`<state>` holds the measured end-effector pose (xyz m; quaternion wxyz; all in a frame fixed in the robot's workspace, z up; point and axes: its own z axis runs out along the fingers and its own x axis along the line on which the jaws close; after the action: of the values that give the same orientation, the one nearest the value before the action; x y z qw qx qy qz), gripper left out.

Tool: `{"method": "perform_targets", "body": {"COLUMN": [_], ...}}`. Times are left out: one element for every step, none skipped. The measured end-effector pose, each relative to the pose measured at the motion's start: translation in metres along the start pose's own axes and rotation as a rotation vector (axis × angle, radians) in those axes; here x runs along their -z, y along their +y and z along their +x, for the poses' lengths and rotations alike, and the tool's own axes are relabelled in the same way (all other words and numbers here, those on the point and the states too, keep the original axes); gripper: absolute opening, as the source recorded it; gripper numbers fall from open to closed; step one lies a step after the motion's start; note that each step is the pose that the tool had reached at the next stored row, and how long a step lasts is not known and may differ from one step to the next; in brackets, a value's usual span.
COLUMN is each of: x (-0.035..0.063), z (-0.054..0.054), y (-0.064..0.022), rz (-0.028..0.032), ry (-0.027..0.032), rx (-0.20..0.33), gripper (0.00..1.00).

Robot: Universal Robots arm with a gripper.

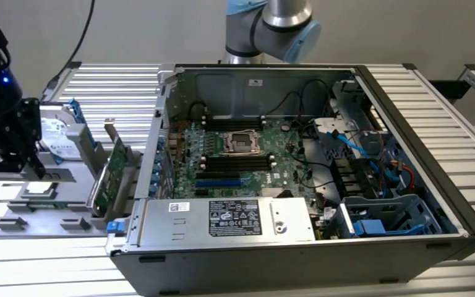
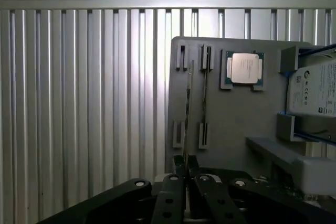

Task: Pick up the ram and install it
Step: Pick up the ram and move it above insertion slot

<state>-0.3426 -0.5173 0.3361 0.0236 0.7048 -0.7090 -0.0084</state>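
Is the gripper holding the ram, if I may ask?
Yes, the gripper is shut on the ram, whose thin edge runs out from between its fingertips over the tray.

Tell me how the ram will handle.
The ram looks thin and straight edge-on, so probably stiff and light. Pinched between the jaws with most of its length free, it could pivot or slip. So slim a board is likely fragile if bent.

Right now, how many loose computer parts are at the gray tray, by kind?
Ram: 2, one in the pincer
Processor: 1
Hard drive: 1
Expansion card: 1
Total: 5
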Motion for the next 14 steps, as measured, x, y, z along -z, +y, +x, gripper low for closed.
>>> {"method": "perform_targets", "body": {"x": [0.0046, 0.0092, 0.0138, 0.0184, 0.0231, 0.0276, 0.031, 0.0328, 0.0342, 0.0355, 0.0366, 0.0376, 0.0387, 0.0398], "z": [0.0, 0.0, 0.0, 0.0, 0.0, 0.0, 0.0, 0.0, 0.0, 0.0, 0.0, -0.001, -0.001, -0.001], "y": [-0.0023, -0.0049, -0.0075, -0.0103, -0.013, -0.0159, -0.0192, -0.0225, -0.0259, -0.0291, -0.0323, -0.0354, -0.0388, -0.042], "rz": [-0.0003, -0.0004, -0.0006, -0.0009, -0.001, -0.0011, -0.0011, -0.0011, -0.0012, -0.0012, -0.0012, -0.0012, -0.0012, -0.0011], "ry": [0.0001, 0.0001, 0.0, 0.0001, 0.0001, 0.0001, 0.0001, 0.0001, 0.0002, 0.0002, 0.0002, 0.0002, 0.0002, 0.0001], "rx": [0.001, 0.002, 0.002, 0.003, 0.003, 0.004, 0.004, 0.004, 0.004, 0.004, 0.004, 0.005, 0.005, 0.005], "gripper": [0.14, 0.14, 0.14, 0.14, 0.14, 0.14, 0.14, 0.14, 0.14, 0.14, 0.14, 0.14, 0.14, 0.14]}}
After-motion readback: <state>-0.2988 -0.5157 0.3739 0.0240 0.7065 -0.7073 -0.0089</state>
